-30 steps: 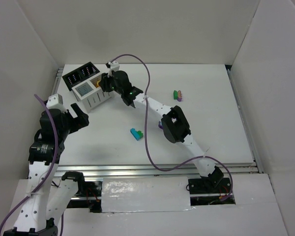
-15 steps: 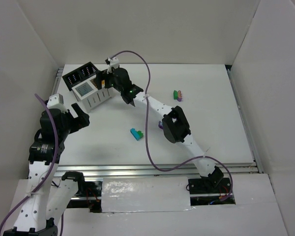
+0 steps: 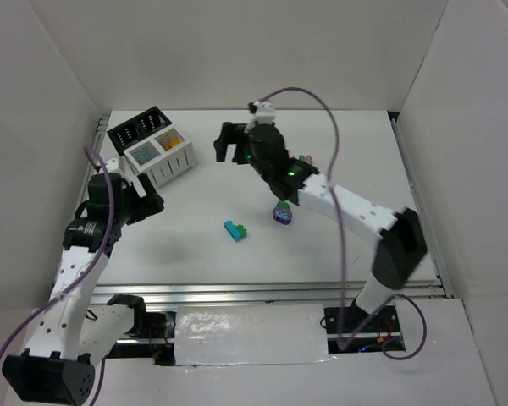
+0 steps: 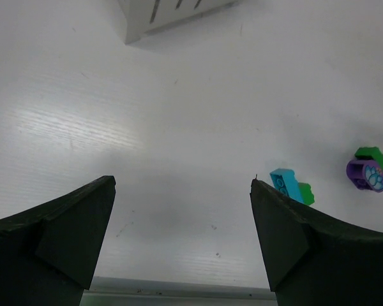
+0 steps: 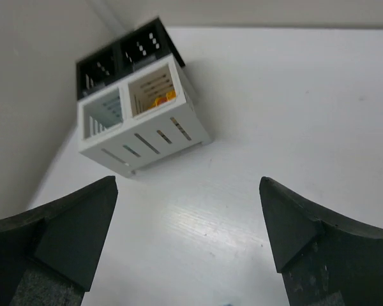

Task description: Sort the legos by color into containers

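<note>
Left gripper [image 3: 150, 196]: wide open, nothing between the fingers; poised over bare worktop [image 3: 364, 169] near the front-left, just short of the white container pair.
Left gripper, own camera [image 4: 182, 185]: both dark fingers spread to the frame edges, only white surface between them.
Right gripper [image 3: 223, 142]: wide open and empty; raised over the rear middle of the worktop, aimed left toward the containers, clearly apart from them.
Right gripper, own camera [image 5: 187, 182]: fingers spread, containers ahead and beyond the tips.
White pair [image 3: 158, 156]: two slatted compartments at the rear-left, joined to the black pair.
Black pair [image 3: 140, 127]: directly behind the white one, contents not discernible.
Orange and yellow legos [image 5: 159, 100]: lying in the right-hand white compartment as seen by the right wrist camera.
Other white compartment: pale bluish inside; contents not clear.
Teal lego [image 3: 233, 228]: loose on the worktop near the middle front, touching a small green lego [image 4: 304, 192].
Purple lego [image 3: 282, 213]: loose, to the right of the teal one, close under the right arm, a green piece against it.
Green and pink legos [image 3: 305, 159]: loose farther back, partly hidden by the right arm.
Writing: pale blue printed face on the purple lego [image 4: 366, 175], too small to read.
</note>
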{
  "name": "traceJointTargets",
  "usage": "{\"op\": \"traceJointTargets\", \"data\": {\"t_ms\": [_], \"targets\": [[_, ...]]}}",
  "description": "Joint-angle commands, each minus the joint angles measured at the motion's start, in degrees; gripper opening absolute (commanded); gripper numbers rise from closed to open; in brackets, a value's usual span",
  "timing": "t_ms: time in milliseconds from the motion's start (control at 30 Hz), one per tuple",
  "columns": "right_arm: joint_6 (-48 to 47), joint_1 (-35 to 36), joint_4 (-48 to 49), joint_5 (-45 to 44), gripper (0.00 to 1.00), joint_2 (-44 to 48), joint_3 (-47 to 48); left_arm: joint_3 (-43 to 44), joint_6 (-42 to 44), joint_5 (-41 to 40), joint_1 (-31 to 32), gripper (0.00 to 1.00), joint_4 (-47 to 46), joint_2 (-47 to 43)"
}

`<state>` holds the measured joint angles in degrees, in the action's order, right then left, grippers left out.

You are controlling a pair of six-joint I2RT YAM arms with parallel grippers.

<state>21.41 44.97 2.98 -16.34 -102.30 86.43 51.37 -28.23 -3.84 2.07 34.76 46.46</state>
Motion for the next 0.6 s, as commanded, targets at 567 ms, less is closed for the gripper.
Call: {"op": "traceJointTargets", "data": {"t_ms": [567], "targets": [[11.9,0.2,-28.3,-1.68,1.0,53.78,-34.04,11.98,-34.87,-21.91,42.4,0.99,-8.05,40.62]]}}
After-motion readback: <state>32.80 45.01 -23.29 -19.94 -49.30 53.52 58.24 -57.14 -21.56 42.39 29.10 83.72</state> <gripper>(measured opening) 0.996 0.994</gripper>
